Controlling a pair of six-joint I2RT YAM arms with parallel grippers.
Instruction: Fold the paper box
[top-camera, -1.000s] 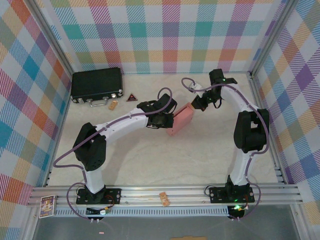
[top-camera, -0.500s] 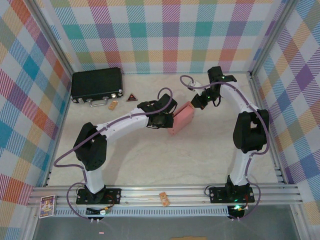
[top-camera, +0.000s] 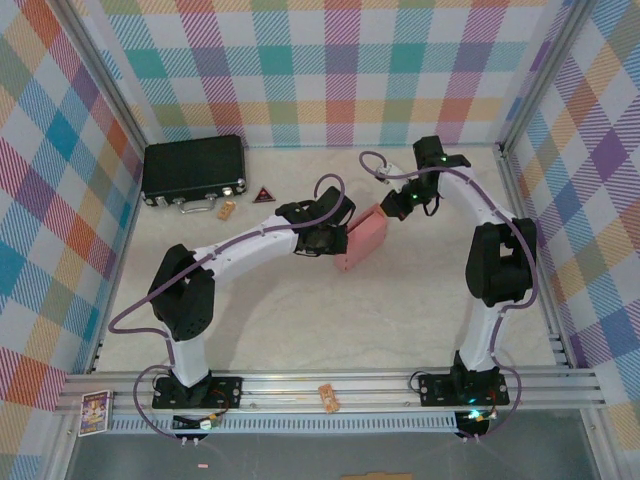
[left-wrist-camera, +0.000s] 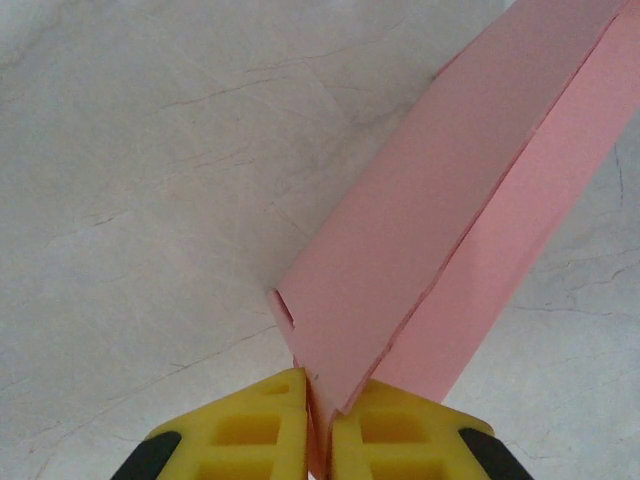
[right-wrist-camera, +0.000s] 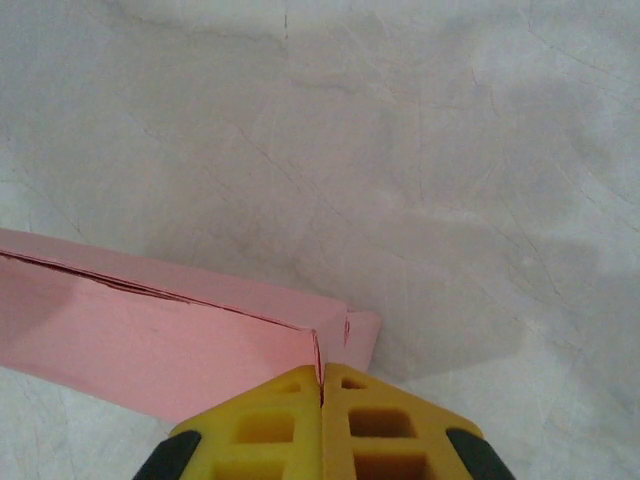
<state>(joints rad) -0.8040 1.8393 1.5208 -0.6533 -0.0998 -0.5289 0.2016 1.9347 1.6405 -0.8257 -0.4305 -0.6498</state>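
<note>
The paper box (top-camera: 362, 236) is a salmon-pink folded card held slanted above the middle of the table. My left gripper (top-camera: 338, 246) is shut on its near end. In the left wrist view the yellow fingertips (left-wrist-camera: 270, 400) pinch several pink layers, and the paper box (left-wrist-camera: 440, 220) runs away up and to the right from the left gripper (left-wrist-camera: 318, 385). My right gripper (top-camera: 393, 208) meets the far end. In the right wrist view the right gripper (right-wrist-camera: 321, 372) is shut, with a corner edge of the paper box (right-wrist-camera: 150, 340) running into the seam between the fingers.
A black hard case (top-camera: 193, 170) lies at the back left, with a small red triangle (top-camera: 264, 195) and a tan block (top-camera: 227, 209) beside it. Checked walls enclose the table. A small tan item (top-camera: 328, 397) sits on the front rail.
The right arm's wrist has turned and shifted slightly at the box's far end. The left arm and the box have stayed nearly still.
</note>
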